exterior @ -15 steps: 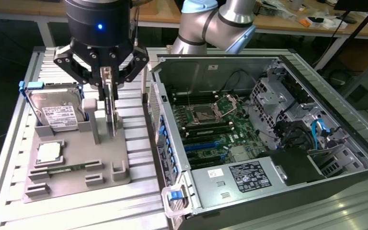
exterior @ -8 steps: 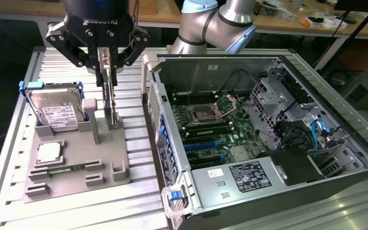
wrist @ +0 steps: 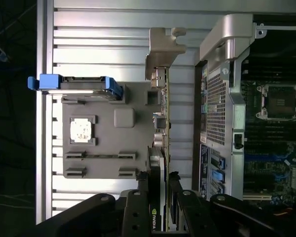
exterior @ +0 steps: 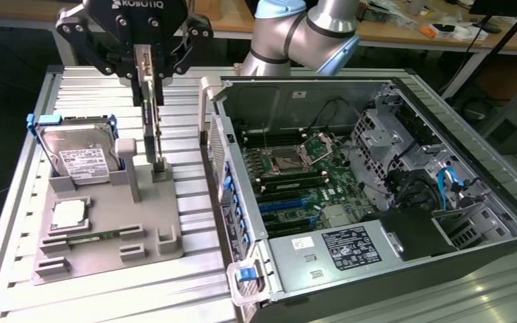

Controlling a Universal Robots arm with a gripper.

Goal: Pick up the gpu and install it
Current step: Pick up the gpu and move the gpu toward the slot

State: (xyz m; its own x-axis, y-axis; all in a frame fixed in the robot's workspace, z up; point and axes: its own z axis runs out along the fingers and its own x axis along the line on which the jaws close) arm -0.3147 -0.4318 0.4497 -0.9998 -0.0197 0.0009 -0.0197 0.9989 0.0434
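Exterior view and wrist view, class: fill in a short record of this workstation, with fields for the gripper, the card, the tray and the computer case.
gripper: shut on the gpu, a finger on each face
gpu: on edge, upright over the grey tray; lower end at its holder, lifted clear or not cannot be told
grey tray: hard drive standing in a blue frame, processor chip lying flat, memory stick
computer case: side open, motherboard exposed, to the exterior view's right of the tray
task state: gpu not yet in the case
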